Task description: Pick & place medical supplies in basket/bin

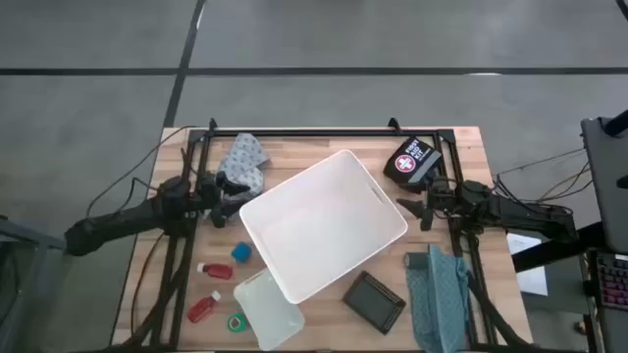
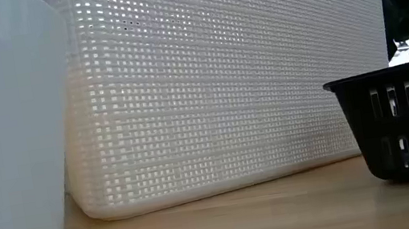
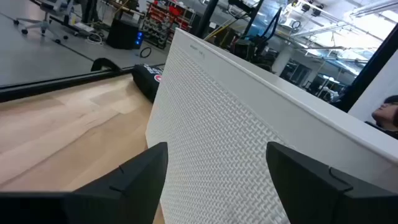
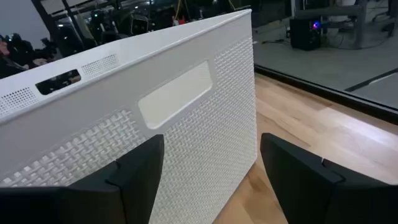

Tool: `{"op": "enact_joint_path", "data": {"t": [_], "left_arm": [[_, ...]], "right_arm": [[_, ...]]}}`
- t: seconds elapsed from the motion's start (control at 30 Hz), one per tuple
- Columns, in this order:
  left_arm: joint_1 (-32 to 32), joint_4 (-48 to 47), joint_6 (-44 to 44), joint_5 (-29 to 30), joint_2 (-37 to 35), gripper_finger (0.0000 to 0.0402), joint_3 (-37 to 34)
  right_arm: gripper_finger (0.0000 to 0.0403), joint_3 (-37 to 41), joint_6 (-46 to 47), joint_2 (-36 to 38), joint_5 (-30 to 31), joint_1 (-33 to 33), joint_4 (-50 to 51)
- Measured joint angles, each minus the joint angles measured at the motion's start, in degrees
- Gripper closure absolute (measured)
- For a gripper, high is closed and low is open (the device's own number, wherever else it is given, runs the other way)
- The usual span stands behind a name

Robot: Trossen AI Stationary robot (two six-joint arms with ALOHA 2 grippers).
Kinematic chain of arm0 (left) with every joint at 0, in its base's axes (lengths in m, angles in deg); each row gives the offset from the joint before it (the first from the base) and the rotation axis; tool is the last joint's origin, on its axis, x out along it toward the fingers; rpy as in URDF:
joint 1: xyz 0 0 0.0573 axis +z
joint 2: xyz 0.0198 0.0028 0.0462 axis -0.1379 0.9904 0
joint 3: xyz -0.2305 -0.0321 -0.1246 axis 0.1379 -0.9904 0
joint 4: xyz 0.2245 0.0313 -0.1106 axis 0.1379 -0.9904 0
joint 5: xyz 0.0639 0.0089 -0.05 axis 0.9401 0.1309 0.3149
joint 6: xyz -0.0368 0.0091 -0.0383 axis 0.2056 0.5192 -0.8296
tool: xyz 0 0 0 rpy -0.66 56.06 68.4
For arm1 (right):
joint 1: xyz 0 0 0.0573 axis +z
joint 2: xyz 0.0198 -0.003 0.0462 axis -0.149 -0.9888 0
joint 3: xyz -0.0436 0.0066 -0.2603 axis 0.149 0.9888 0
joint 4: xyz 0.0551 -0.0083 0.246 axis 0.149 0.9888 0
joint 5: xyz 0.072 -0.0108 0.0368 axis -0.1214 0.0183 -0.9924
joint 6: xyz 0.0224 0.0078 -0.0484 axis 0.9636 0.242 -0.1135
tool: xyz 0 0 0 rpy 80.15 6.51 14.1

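You see the white bin [image 1: 324, 224] at frame center, flanked by the left gripper [image 1: 233, 195] and right gripper [image 1: 410, 206], both released.

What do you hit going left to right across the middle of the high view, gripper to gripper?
Left gripper, jaws open, at the bin's left corner → white bin → right gripper, jaws open, facing the bin's right side.
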Motion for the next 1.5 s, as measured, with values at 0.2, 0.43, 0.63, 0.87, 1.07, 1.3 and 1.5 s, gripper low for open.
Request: {"op": "enact_joint_path", "data": {"t": [0.2,0.43,0.63,0.87,1.07,1.3,1.5], "left_arm": [[0.01,0.0,0.0,0.0,-0.01,0.0126,0.0],[0.01,0.0,0.0,0.0,0.0,0.0126,0.01],[0.0,0.0,0.0,0.0,0.01,0.0125,0.0],[0.02,-0.02,0.0,0.0,-0.01,0.0125,0.0],[0.0,0.0,0.0,0.0,0.01,0.0125,0.01],[0.01,-0.02,0.0,0.0,0.01,0.0125,0.01],[0.0,0.0,0.0,0.0,-0.01,0.0126,0.01]], "right_arm": [[0.0143,0.0,0.02,0.0,0.0,0.0,0.02],[0.0135,0.02,0.02,0.0,0.0,0.0,0.0],[0.0141,0.01,0.01,-0.01,0.0,0.01,0.01],[0.0142,0.01,0.02,-0.01,0.0,0.0,0.0],[0.0135,0.0,0.43,-0.01,0.0,0.0,-0.08],[0.0141,0.02,2.96,-0.17,-10.23,0.45,-10.79],[0.0145,0.0,1.4,-0.42,-17.94,0.76,-24.65]]}}
